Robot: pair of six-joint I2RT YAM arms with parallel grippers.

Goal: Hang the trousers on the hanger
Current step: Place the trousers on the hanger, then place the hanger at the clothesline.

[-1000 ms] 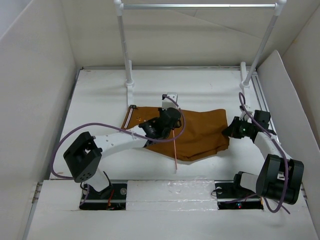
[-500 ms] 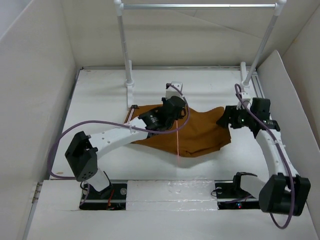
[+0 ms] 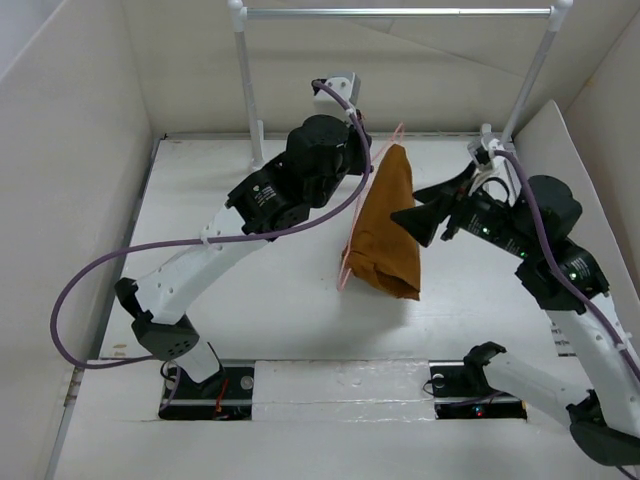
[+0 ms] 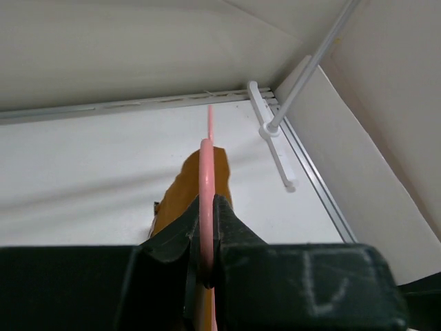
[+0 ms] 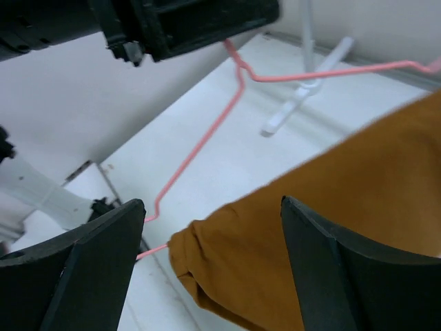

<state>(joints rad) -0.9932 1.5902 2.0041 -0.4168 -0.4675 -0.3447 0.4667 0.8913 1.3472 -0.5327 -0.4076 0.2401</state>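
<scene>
1. Left claw [image 4: 207, 234] is clenched on the pink hanger [image 3: 391, 139], held up at 11 o'clock of the trousers [image 3: 385, 225]
2. Trousers hang folded over the hanger, mid-scene, with the rail [image 3: 400, 12] at 12 o'clock
3. Right claw [image 3: 408, 202] sits at their 3 o'clock, released, jaws wide, grasping nothing

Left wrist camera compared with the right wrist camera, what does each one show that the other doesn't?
Left wrist only: the hanger's wire seen edge-on. Right wrist only: the open right gripper, and the wire side-on, running into the fold of the trousers. Both: the pink hanger with the rust-brown trousers hanging from it.
</scene>
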